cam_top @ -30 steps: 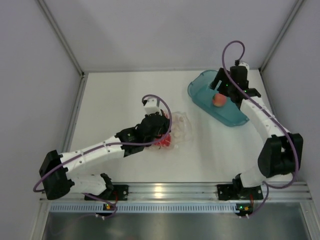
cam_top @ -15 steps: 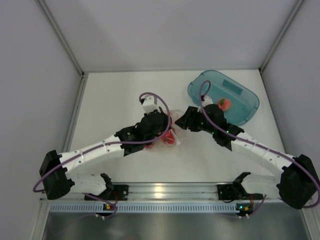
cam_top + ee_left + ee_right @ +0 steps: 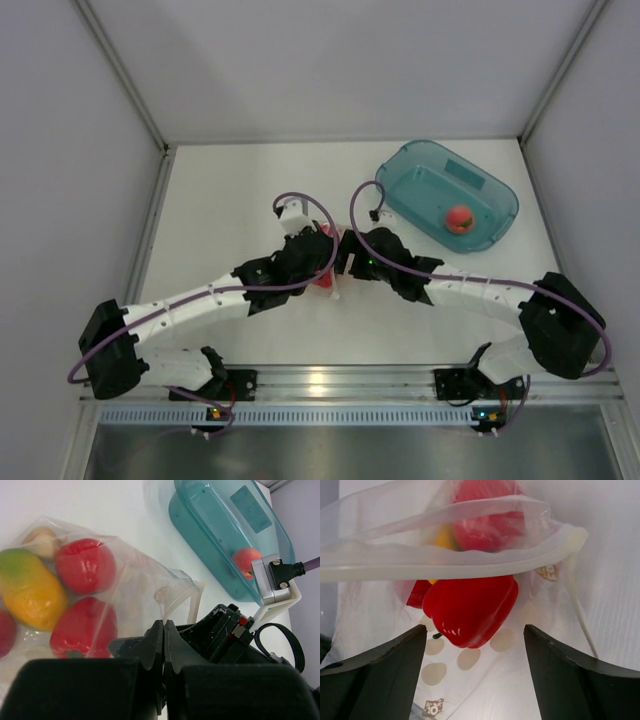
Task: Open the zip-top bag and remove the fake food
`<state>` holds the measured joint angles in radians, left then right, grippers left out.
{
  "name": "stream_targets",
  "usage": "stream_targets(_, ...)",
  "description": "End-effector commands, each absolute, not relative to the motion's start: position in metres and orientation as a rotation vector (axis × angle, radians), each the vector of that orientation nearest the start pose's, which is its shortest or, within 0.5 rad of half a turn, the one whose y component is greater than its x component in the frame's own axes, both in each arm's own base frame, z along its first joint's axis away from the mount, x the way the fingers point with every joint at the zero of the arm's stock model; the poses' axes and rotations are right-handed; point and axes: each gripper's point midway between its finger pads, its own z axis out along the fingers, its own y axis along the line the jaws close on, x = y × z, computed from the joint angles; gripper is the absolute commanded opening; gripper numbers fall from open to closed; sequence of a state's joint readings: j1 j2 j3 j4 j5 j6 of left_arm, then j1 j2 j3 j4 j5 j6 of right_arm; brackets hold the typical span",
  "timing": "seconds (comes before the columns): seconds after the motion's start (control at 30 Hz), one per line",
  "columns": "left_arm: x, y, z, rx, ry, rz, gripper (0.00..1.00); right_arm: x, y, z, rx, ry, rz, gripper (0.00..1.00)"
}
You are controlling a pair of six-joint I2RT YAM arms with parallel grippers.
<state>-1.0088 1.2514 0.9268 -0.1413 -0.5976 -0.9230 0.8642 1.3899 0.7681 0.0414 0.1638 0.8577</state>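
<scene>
The left arm (image 3: 190, 300) and the right arm (image 3: 480, 292) both wore smooth white shells on their long links, with chunky black housings at every joint. A thin purple cable (image 3: 352, 208) looped off each wrist. Small green and orange lights (image 3: 485, 413) glowed on the black bases toward 6 o'clock of the overhead view. At 3 o'clock in the left wrist view, a silver block (image 3: 265, 577) carried a black plug (image 3: 281, 572) fixed by two screws, mounted on a white bracket (image 3: 280, 602). The right hand (image 3: 475, 630) had blunt, matte black fingers (image 3: 375, 675).
</scene>
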Motion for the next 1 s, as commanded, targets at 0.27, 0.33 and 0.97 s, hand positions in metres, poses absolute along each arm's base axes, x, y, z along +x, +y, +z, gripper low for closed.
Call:
stream_targets(0.27,0.26,-0.277,0.206,-0.393,1.924,-0.693,0.0,0.273,0.339,0.106,0.321,2.13,1.01,0.8)
stream_targets(0.33,0.258,-0.278,0.208,-0.396,1.91,-0.691,0.0,0.275,0.342,0.107,0.374,2.113,1.053,0.78)
stream_targets(0.97,0.249,-0.278,0.214,-0.466,1.83,-0.654,0.0,0.265,0.382,0.085,0.242,2.301,1.161,0.79)
